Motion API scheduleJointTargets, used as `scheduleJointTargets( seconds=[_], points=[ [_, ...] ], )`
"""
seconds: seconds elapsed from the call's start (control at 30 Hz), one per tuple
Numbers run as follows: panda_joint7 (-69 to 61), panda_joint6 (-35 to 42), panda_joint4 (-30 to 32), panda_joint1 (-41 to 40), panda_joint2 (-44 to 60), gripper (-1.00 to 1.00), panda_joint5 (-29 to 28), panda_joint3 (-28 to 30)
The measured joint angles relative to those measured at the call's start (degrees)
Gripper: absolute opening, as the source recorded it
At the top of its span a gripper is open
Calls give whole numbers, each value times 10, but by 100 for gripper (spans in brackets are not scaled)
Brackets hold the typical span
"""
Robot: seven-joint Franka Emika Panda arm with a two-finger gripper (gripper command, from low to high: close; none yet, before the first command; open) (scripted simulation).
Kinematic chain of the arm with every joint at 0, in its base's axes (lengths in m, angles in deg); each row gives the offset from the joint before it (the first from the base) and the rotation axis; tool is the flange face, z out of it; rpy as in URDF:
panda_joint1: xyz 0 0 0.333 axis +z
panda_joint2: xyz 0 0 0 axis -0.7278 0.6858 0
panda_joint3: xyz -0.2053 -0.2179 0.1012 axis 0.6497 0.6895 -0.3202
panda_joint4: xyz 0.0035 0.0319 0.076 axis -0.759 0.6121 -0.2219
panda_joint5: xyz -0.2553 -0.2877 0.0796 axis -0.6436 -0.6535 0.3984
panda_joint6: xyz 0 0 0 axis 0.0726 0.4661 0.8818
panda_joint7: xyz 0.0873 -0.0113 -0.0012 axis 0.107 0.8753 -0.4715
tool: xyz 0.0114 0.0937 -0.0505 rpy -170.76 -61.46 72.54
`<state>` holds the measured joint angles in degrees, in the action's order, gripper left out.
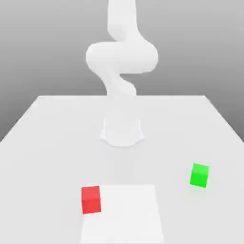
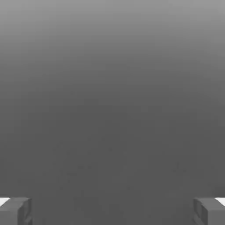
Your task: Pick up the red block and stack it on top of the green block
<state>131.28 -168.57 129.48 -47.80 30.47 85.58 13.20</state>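
The red block (image 1: pixel 91 199) sits on the white table (image 1: pixel 47 143) near its front edge, towards the exterior view's left. The green block (image 1: pixel 199 175) rests on the table to the exterior view's right, a little farther back and well apart from the red one. Both cubes lie flat and nothing touches them. In the hand view my gripper (image 2: pixel 112 213) is open, its two grey fingertips (image 2: pixel 15 212) far apart with nothing between them. Behind them is only plain grey background.
The arm's white base (image 1: pixel 122 131) stands at the middle of the table, and its links (image 1: pixel 121 57) rise out of the top of the picture. A white boxy shape (image 1: pixel 124 214) fills the low middle of the exterior view, right beside the red block.
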Motion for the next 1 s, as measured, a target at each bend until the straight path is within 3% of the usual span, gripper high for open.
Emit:
scheduleJointTargets(
  seconds=[0.23,0.43,0.53,0.67,0.87,0.9,1.0],
  points=[
    [-27,-84,79,-34,155,0,-56,8],
    [-74,-154,145,-51,281,0,-68,35],
    [-116,-191,178,-52,342,0,-49,51],
    [-196,-242,219,-65,421,0,16,53],
    [-231,-343,210,-80,542,0,56,28],
    [-232,-354,208,-82,556,-100,58,26],
    [-232,-354,208,-82,556,-100,57,25]
  ],
)
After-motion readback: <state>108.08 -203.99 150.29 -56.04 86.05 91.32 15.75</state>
